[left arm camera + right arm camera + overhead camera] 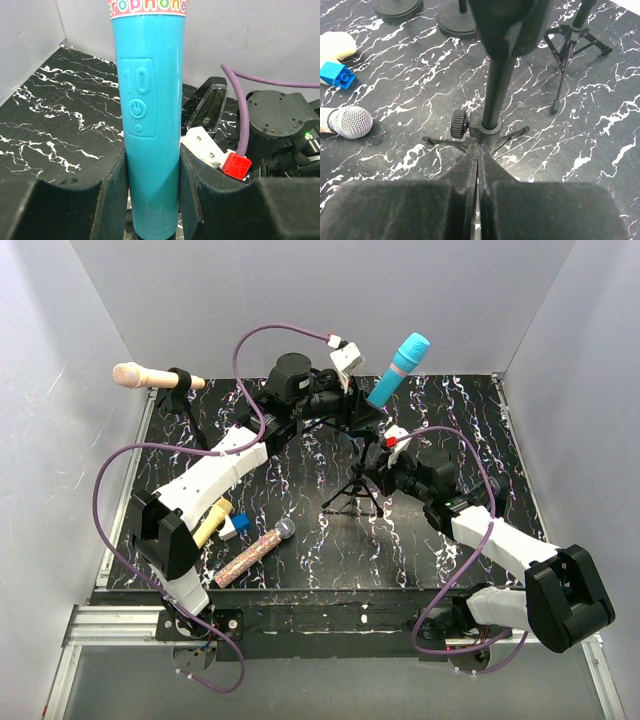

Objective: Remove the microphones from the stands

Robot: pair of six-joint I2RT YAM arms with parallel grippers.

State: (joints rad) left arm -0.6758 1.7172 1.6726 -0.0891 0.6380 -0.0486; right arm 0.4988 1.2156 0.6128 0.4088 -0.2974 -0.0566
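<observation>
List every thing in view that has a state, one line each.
blue microphone, clamped in left jaws, tilted
left gripper, shut on blue microphone
tripod stand, upright
right gripper, shut, empty, by tripod stand's base
beige microphone, clipped in far-left stand, horizontal
glitter microphone, lying on table

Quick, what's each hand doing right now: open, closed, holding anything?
Left hand: closed on the teal plastic microphone.
Right hand: closed, empty, tips by the black tripod stand.

Four microphones: teal microphone [398, 370], tan microphone [130, 375], glitter microphone [255, 552], yellow microphone [210, 527]. One blue block [241, 524]. Two tripod stands [491, 100] [572, 34], two round bases [397, 7] [455, 22].
</observation>
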